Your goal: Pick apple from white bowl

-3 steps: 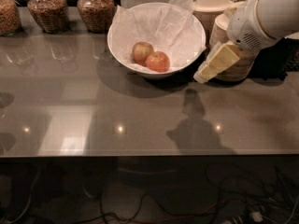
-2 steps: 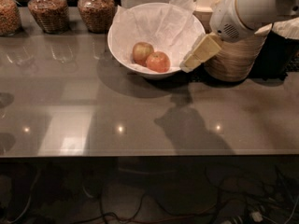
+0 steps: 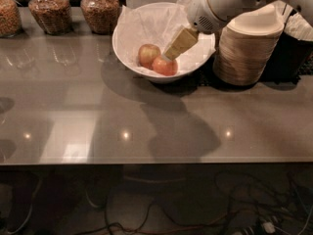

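Apple: the orange-red apple (image 3: 165,66) lies low in the white bowl (image 3: 120,50), towards the front wall, resting on crinkled tissue paper (image 3: 146,26).
Neighbour: a paler apple (image 3: 148,55) sits just to the left of it, touching or nearly so; I cannot tell which.
Bowl: it stands on the table (image 3: 98,111) near the back edge, with a stack of beige bowls (image 3: 247,48) close on one side and glass jars (image 3: 100,6) on the other.
Gripper: the gripper (image 3: 172,53) reaches down into the bowl at a slant from the upper right, its tip just above or against the top of the orange-red apple. Whether it is apart or together cannot be told from this angle.
Weight: probably moderate for its size, solid and dense enough to need a firm hold.
Surface: the skin looks smooth and likely a little slippery, and the round shape offers no flat face.
Stiffness: likely firm, though hard pressure could bruise it.
Where to hold: across the widest part, one side towards the front wall and one towards the back, so that the paler apple stays out of the way.
Risks: the apple may roll on the loose paper, or the paper may be caught along with it.
Lift: best taken straight up, to clear the rim.
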`<state>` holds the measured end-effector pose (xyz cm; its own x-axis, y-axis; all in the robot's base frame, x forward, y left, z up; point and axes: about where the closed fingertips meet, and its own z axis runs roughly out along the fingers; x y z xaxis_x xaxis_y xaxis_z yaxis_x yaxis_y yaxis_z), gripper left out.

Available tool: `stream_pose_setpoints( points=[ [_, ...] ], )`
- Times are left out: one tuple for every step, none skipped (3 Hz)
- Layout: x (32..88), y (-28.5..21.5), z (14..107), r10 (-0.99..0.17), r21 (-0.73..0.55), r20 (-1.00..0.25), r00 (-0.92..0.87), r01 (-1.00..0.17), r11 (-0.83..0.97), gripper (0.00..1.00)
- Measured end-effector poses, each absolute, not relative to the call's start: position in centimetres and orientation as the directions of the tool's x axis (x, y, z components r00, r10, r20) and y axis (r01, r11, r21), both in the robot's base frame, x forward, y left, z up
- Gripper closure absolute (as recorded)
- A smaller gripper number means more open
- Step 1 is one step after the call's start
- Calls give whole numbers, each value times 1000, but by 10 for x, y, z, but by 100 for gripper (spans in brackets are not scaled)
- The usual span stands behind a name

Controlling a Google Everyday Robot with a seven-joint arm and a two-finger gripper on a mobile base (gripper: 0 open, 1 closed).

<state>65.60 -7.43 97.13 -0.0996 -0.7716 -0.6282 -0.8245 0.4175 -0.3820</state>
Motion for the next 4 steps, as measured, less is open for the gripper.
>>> stream_pose_setpoints(
  points=[
    [671, -52, 960, -769, -358, -633, -89, -847, 393, 34],
    [681, -40, 940, -769, -320, -631, -103, -868, 379, 48],
    [688, -37, 914, -775, -277, -617, -138, -883, 378, 47],
    [692, -40, 893, -779, -241, -603, -176, -890, 387, 37]
  ],
)
